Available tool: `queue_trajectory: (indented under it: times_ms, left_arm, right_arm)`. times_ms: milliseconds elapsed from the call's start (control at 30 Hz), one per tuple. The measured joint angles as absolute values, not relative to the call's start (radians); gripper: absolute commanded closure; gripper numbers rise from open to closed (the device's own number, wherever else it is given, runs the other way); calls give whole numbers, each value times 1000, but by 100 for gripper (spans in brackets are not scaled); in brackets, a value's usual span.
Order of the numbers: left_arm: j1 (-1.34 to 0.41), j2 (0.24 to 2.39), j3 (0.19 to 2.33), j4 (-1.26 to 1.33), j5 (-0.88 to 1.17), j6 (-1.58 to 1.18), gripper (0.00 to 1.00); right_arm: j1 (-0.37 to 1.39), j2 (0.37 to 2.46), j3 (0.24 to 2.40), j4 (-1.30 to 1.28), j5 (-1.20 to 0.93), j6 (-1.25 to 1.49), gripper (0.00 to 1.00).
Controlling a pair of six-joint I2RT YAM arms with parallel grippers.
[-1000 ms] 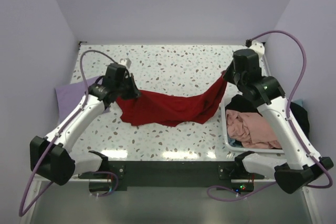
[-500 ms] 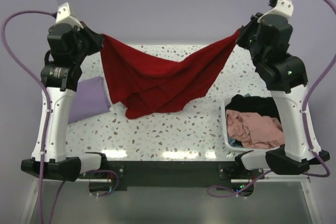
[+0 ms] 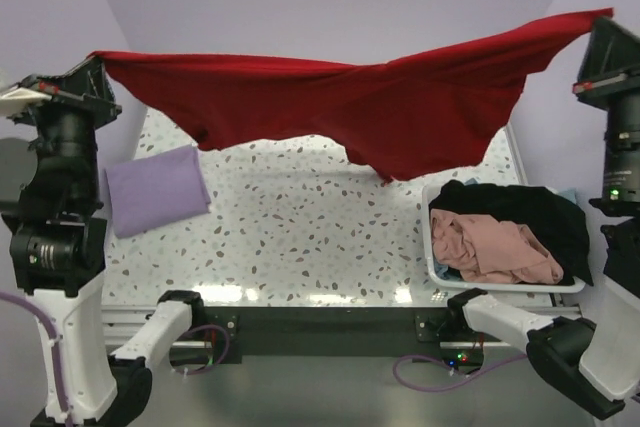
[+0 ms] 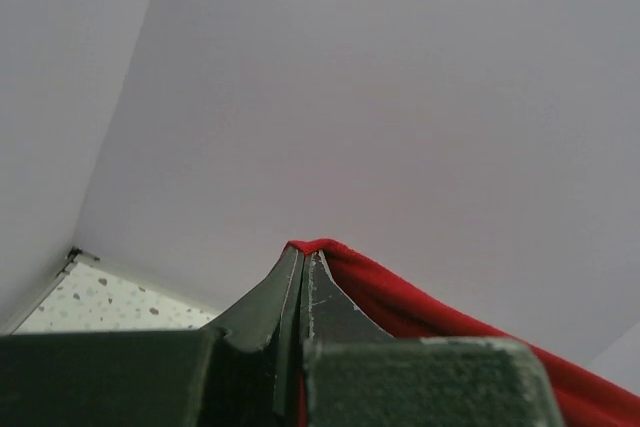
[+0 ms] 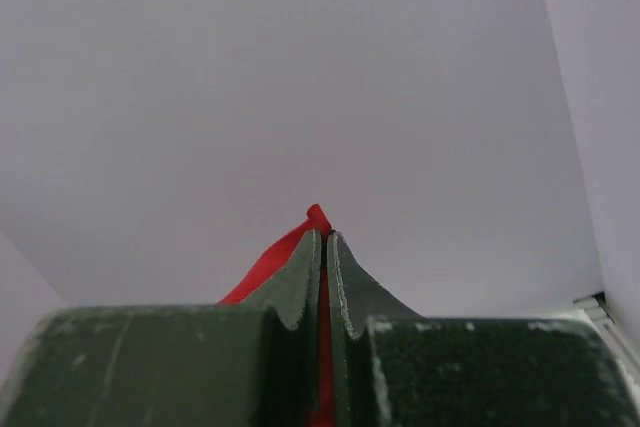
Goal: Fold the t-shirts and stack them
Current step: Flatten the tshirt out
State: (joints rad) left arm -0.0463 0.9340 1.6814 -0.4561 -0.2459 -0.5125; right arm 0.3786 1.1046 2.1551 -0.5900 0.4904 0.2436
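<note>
The large red t-shirt point(image 3: 340, 107) hangs stretched wide high above the table between both arms. My left gripper point(image 3: 97, 59) is shut on its left corner; the cloth point(image 4: 400, 297) shows pinched at the tips in the left wrist view. My right gripper point(image 3: 600, 19) is shut on its right corner, with red cloth point(image 5: 318, 215) poking past the tips. A folded lavender t-shirt point(image 3: 157, 187) lies flat at the table's left. A salmon-pink shirt point(image 3: 495, 247) and a black shirt point(image 3: 520, 205) lie crumpled in the basket.
The white plastic basket point(image 3: 434, 269) stands at the table's right near edge. The speckled tabletop point(image 3: 300, 237) lies under the hanging shirt. Lavender walls close in the back and both sides.
Both arms have risen and spread far apart, lifting the red shirt from the table and pulling it out from a sagging drape into a wide stretched sheet.
</note>
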Motion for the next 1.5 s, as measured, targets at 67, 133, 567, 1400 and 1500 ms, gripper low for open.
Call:
queue_trajectory:
  times_ms: [67, 133, 567, 1400, 1500]
  left_arm:
    - [-46, 890, 1663, -439, -248, -513, 100]
    - [-46, 882, 1647, -423, -236, -515, 100]
    - [126, 1502, 1673, -447, 440, -546, 100]
    - [349, 1259, 1428, 234, 905, -1246, 100]
    - [355, 1169, 1438, 211, 887, -1276, 100]
  right_arm:
    - [378, 1103, 2187, -548, 497, 226, 100]
    - [379, 1114, 2199, -511, 506, 208, 100]
    - [342, 1648, 2199, -442, 495, 140, 100]
    - [313, 1287, 2159, -421, 340, 248, 100]
    - [313, 1235, 2162, -417, 320, 250, 100]
